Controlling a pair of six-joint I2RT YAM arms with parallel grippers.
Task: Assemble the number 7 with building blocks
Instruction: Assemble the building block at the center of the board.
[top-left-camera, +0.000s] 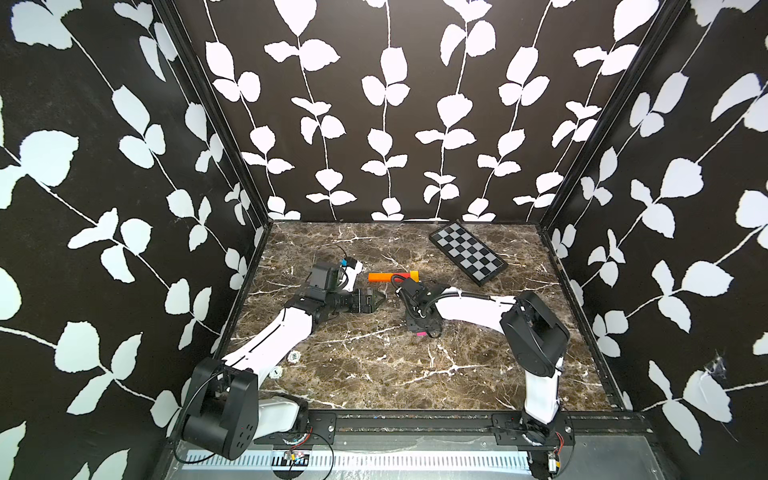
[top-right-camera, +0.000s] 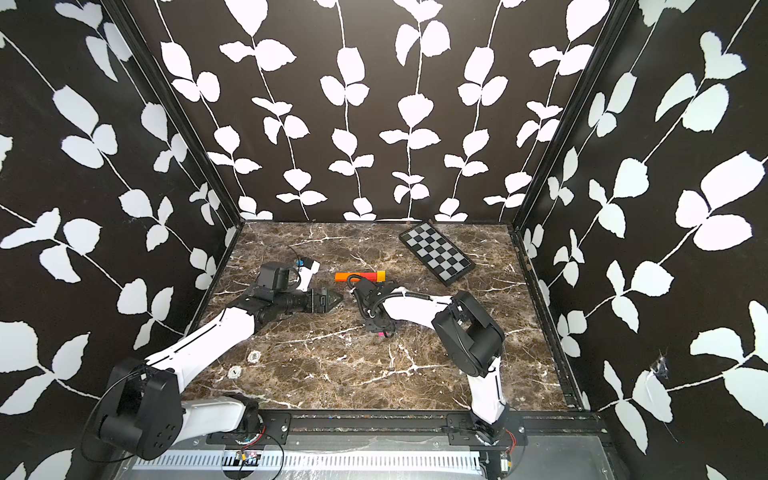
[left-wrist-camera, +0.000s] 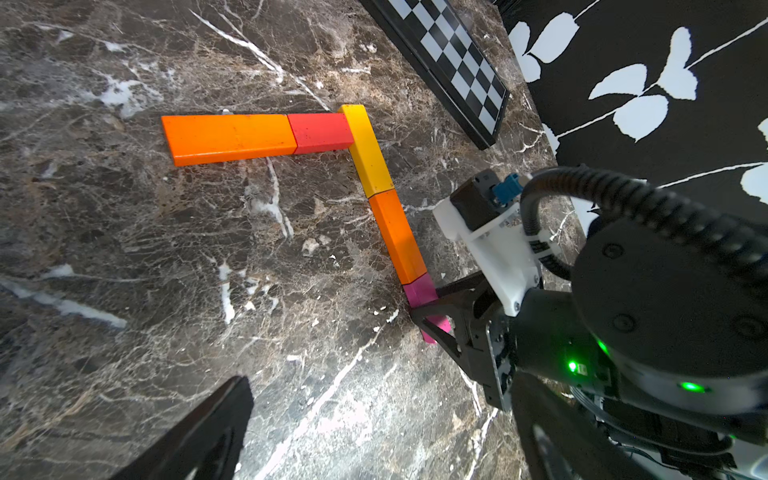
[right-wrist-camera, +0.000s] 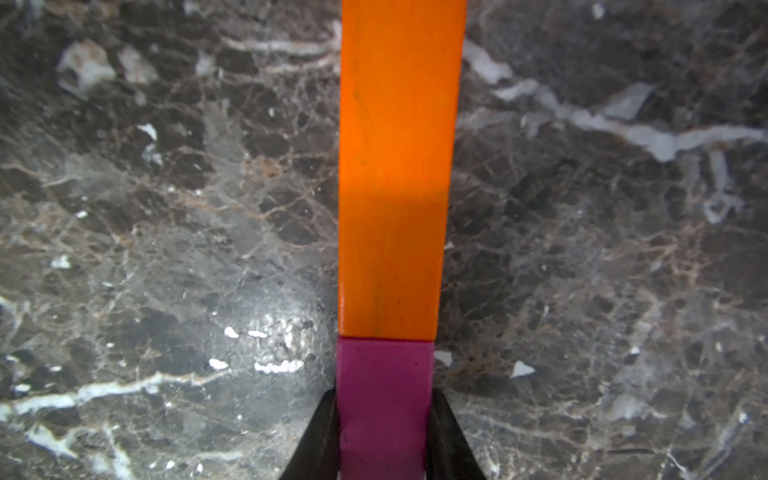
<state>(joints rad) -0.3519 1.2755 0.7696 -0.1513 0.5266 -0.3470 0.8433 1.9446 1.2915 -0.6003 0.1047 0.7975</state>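
Observation:
Building blocks lie flat on the marble as the number 7 (left-wrist-camera: 365, 166). An orange block (left-wrist-camera: 228, 137) and a red-orange block (left-wrist-camera: 320, 132) form the top bar. A yellow block (left-wrist-camera: 368, 149), a second orange block (left-wrist-camera: 397, 235) and a pink block (left-wrist-camera: 419, 291) form the stem. My right gripper (right-wrist-camera: 384, 436) is shut on the pink block (right-wrist-camera: 384, 395), whose end abuts the orange block (right-wrist-camera: 399, 166). In a top view the right arm hides most of the stem; a pink sliver (top-left-camera: 419, 333) shows under the right gripper (top-left-camera: 422, 328). My left gripper (left-wrist-camera: 382, 436) stands open and empty, left of the stem (top-left-camera: 380, 300).
A black-and-grey checkered board (top-left-camera: 467, 253) lies at the back right of the table, also in the left wrist view (left-wrist-camera: 453, 62). Black walls with white leaves close in three sides. Two small round fittings (top-left-camera: 295, 356) sit near the left arm.

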